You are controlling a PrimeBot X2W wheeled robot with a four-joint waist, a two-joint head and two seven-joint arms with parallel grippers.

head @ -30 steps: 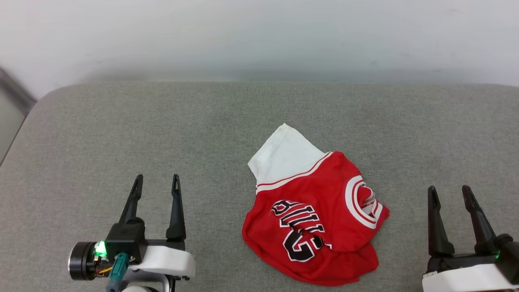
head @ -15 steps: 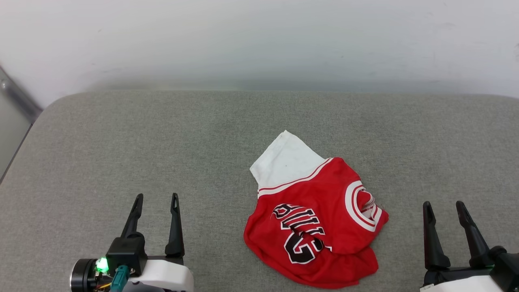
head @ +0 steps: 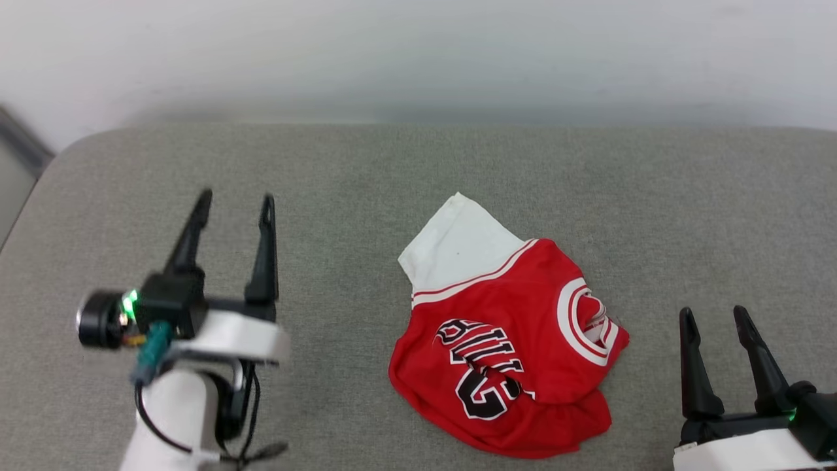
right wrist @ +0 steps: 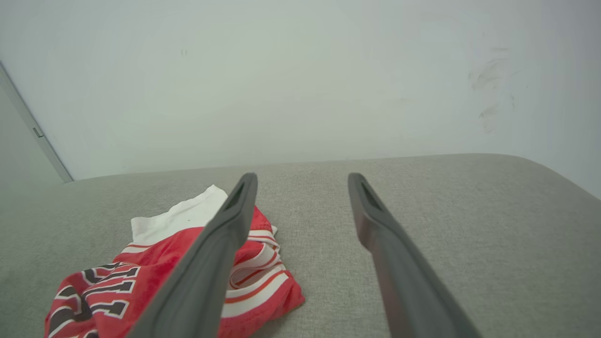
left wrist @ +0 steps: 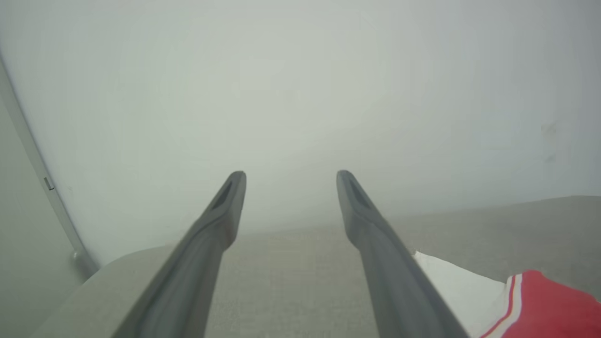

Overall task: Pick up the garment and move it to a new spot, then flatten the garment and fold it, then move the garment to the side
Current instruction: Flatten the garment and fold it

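Note:
The garment is a red jersey with a white sleeve, striped trim and black lettering, lying crumpled on the grey cushioned surface right of centre. My left gripper hangs open well to its left, raised above the surface, nothing between its fingers. In the left wrist view the garment peeks in at the lower right, beside the open left gripper. My right gripper stands open at the lower right, just right of the garment. The right wrist view has the garment left of the open right gripper.
A pale wall runs behind the surface's rounded far edge. At the far left a dark strip slants down past the surface's corner. Bare grey fabric lies left and right of the garment.
My left arm has risen and moved forward, its white forearm now in the head view. The right gripper and the garment have hardly moved; the head camera has shifted slightly.

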